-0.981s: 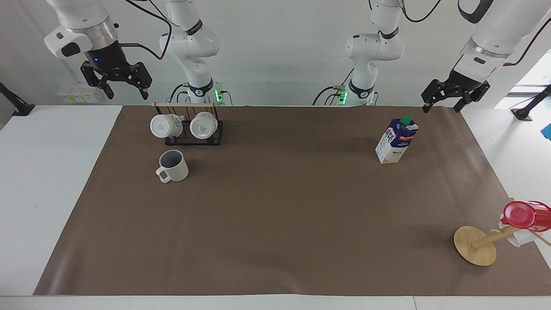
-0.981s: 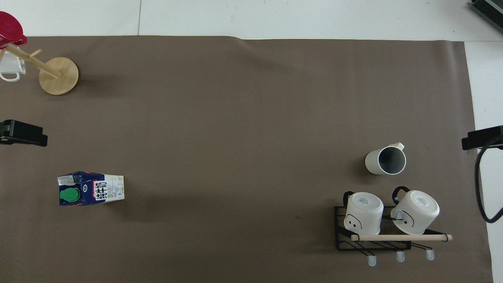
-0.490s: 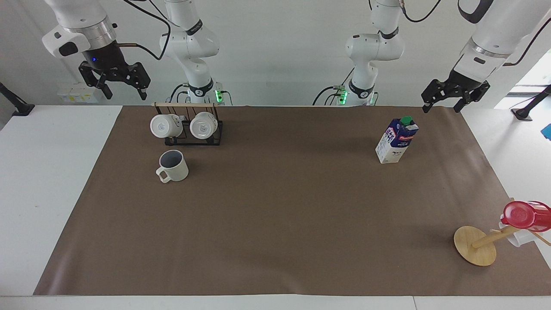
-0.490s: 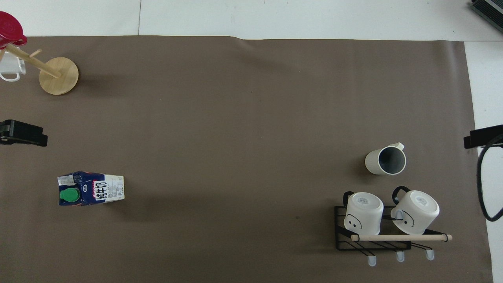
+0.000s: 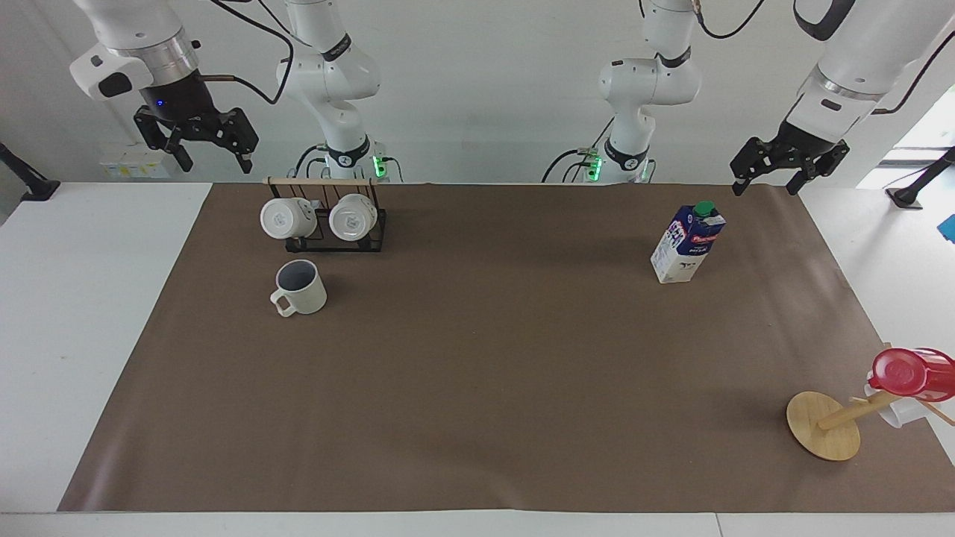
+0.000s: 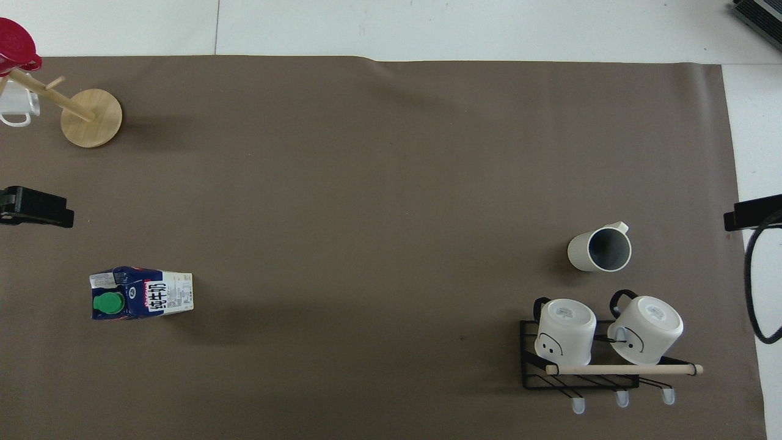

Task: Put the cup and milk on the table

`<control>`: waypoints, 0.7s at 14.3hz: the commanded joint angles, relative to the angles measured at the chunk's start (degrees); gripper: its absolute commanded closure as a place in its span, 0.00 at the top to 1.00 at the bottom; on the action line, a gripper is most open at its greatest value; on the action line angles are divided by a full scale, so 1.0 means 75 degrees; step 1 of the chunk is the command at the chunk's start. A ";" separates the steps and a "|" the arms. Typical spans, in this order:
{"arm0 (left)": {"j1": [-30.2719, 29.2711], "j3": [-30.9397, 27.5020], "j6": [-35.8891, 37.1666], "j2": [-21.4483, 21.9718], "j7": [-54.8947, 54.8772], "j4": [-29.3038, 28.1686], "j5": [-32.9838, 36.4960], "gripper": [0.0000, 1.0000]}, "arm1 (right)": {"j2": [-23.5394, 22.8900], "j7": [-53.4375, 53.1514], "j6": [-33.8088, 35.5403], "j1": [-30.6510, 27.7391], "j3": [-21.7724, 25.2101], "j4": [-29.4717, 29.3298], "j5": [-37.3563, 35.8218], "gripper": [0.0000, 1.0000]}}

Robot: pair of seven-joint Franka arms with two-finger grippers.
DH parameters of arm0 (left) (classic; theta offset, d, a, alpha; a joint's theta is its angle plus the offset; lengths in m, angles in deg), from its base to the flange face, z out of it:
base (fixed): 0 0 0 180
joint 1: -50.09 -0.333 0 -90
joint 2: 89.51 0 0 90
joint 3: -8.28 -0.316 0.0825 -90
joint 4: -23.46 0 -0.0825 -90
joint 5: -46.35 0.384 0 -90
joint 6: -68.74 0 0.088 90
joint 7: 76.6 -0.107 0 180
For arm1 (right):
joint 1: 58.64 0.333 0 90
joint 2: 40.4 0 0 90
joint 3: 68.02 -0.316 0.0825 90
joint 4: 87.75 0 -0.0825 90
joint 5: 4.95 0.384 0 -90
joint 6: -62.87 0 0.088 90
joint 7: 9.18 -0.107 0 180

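The off-white cup (image 5: 298, 288) (image 6: 600, 249) with a dark grey inside stands upright on the brown sheet of the table (image 5: 477, 358), toward the right arm's end. The milk (image 5: 687, 242) (image 6: 142, 293) carton with a green cap stands upright toward the left arm's end. My right gripper (image 5: 211, 156) is open and empty, raised high over the table's edge beside the mug rack. My left gripper (image 5: 767, 181) is open and empty, raised over the sheet's corner beside the milk.
A black wire rack (image 5: 336, 224) (image 6: 580, 366) holds two white mugs, nearer to the robots than the cup. A wooden mug tree (image 5: 828, 425) (image 6: 91, 116) with a red plastic cup (image 5: 910, 373) stands at the left arm's end, farther from the robots.
My right gripper has barely moved. The left gripper, cup and milk have not moved.
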 commanded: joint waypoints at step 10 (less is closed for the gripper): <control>-0.0024 0.0032 0.0120 0.0004 0.0046 0.0102 0.0172 1.00 | 0.0137 0.0010 -0.0027 -0.0141 0.0034 0.0136 0.0130 1.00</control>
